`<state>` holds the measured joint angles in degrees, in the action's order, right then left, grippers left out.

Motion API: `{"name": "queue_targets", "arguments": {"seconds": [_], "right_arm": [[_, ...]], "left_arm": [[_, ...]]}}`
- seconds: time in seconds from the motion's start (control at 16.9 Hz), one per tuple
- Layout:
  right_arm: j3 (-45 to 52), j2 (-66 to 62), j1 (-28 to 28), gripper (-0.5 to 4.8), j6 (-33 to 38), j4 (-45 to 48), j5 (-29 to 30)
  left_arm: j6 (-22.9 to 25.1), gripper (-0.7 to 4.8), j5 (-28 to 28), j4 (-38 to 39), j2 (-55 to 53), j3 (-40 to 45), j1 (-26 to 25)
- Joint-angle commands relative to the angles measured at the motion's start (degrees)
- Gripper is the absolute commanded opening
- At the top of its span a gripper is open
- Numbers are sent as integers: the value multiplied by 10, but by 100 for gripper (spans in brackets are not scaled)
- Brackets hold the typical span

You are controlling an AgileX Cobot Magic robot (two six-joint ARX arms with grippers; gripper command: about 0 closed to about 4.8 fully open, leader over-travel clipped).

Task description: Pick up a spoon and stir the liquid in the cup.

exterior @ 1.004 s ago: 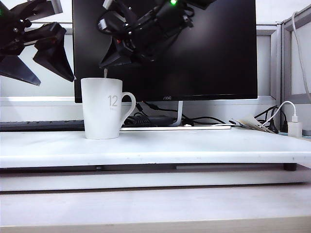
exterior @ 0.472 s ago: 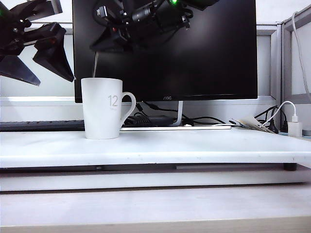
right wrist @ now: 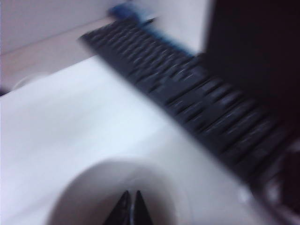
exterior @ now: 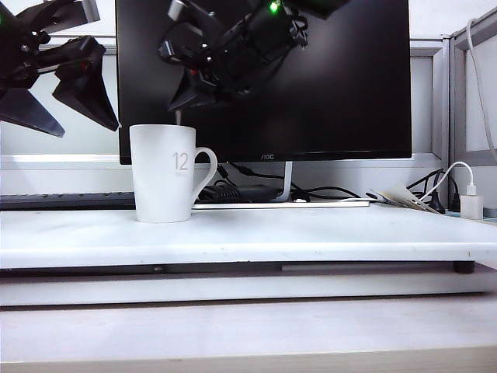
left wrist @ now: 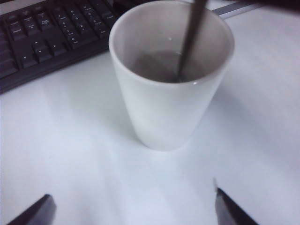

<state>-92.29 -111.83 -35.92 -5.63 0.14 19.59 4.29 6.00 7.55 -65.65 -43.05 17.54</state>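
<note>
Exterior view: the cup (exterior: 165, 173) stands upright on the white surface (exterior: 311, 233), left of centre, its handle pointing right and a grey "12" on its side. Directly above it, in front of the dark monitor (exterior: 334, 78), hangs the right gripper (exterior: 182, 101), pointing down at the rim. A short stretch of the spoon (exterior: 179, 117) shows between the fingers and the cup's mouth, running down into it. The left gripper (exterior: 66, 109) is up at the left edge, above and beside the cup and apart from it, its fingers spread wide and empty.

Left wrist view: the cup (left wrist: 171, 75) sits on the surface with a keyboard (left wrist: 51, 35) behind it. The spoon (left wrist: 190, 40) slants down into the liquid, its tip near the inner wall. The two tips of the left gripper (left wrist: 136, 211) stand well apart with nothing between them, short of the cup.

Right wrist view: blurred. The right gripper (right wrist: 131, 206) has its fingers pressed together over the cup's mouth (right wrist: 70, 197); the spoon cannot be made out here. The keyboard (right wrist: 187, 98) runs diagonally behind.
</note>
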Motion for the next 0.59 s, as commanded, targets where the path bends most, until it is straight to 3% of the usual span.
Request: {"name": "queue_targets", "arguments": {"seconds": [0.06,0.18,0.3,0.41,0.59], "right_arm": [[-2,4,0,-6,-2,92,17],[-2,4,0,-6,-2,94,87],[-2,5,0,-6,-2,59,116],[-2,4,0,-6,-2,-1,114],[-2,4,0,-6,-4,-35,51]], "left_arm": [[2,479,0,-4,1,-2,-1],[2,479,0,-4,1,-2,-1],[2,479,0,-4,1,-2,-1],[2,479,0,-4,2,-2,-1],[2,479,0,-4,2,-2,-1]]}}
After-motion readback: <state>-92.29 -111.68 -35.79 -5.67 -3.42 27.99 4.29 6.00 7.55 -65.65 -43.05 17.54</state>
